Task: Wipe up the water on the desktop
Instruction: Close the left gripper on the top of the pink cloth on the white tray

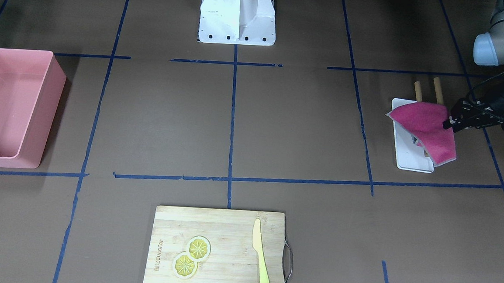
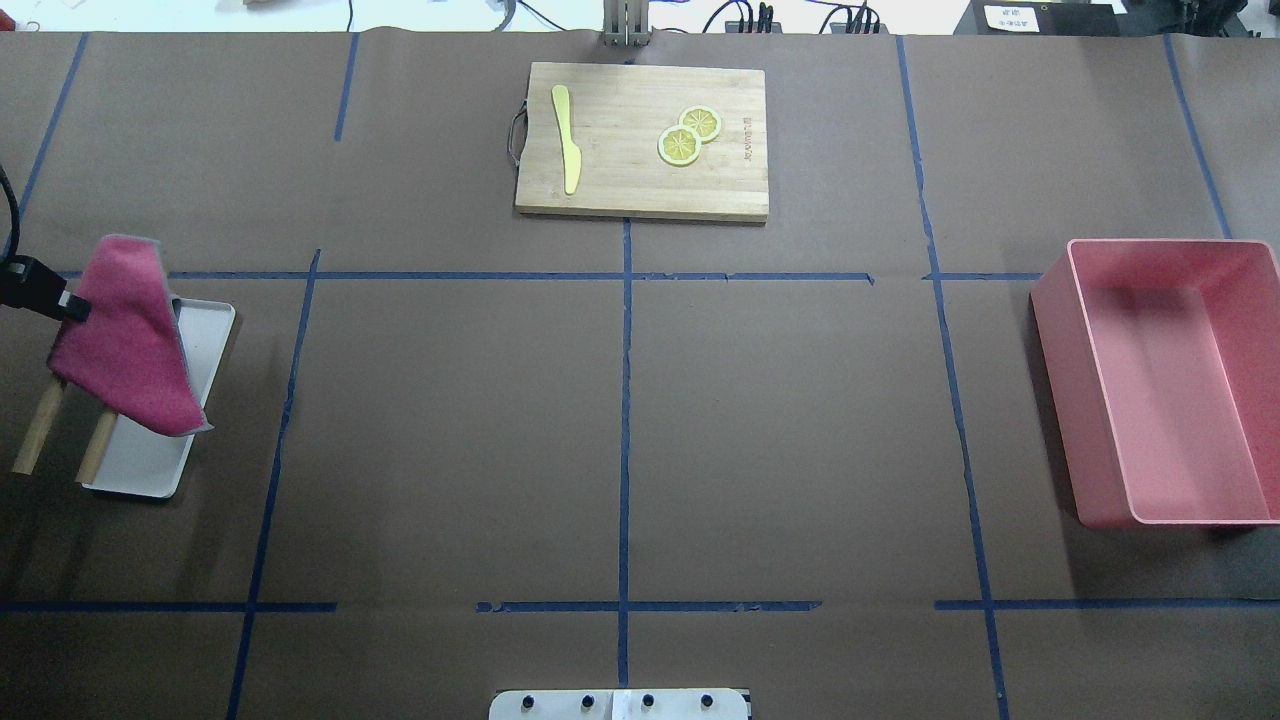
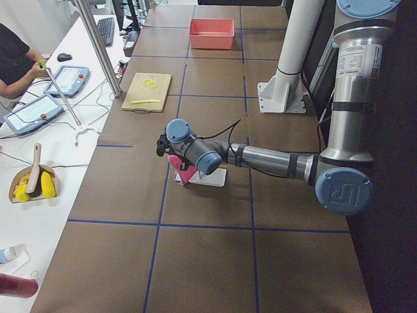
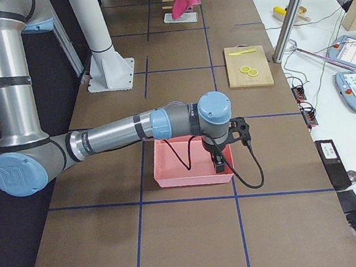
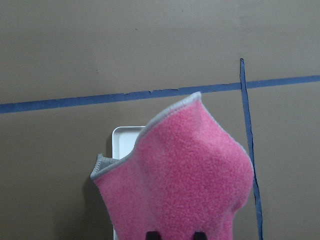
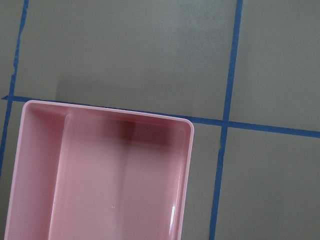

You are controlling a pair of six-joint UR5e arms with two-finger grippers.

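The desktop (image 2: 450,420) is a brown surface marked by blue tape lines; I see no water on it. My left gripper (image 2: 70,305) is part open at a pink cloth (image 2: 125,350) that lies draped over a white tray (image 2: 150,465) at the table's left end. The cloth hangs draped in the left wrist view (image 5: 185,185), with the fingertips (image 5: 150,234) at the bottom edge. My right gripper (image 4: 219,164) hovers over the pink bin (image 4: 190,171). It shows only in the exterior right view, and it is open.
Two wooden handles (image 2: 40,430) stick out from the tray. A bamboo cutting board (image 2: 640,140) at the far edge carries a yellow knife (image 2: 568,140) and two lemon slices (image 2: 688,135). The pink bin (image 2: 1170,400) stands at the right end. The robot's base (image 1: 238,16) is at the near middle.
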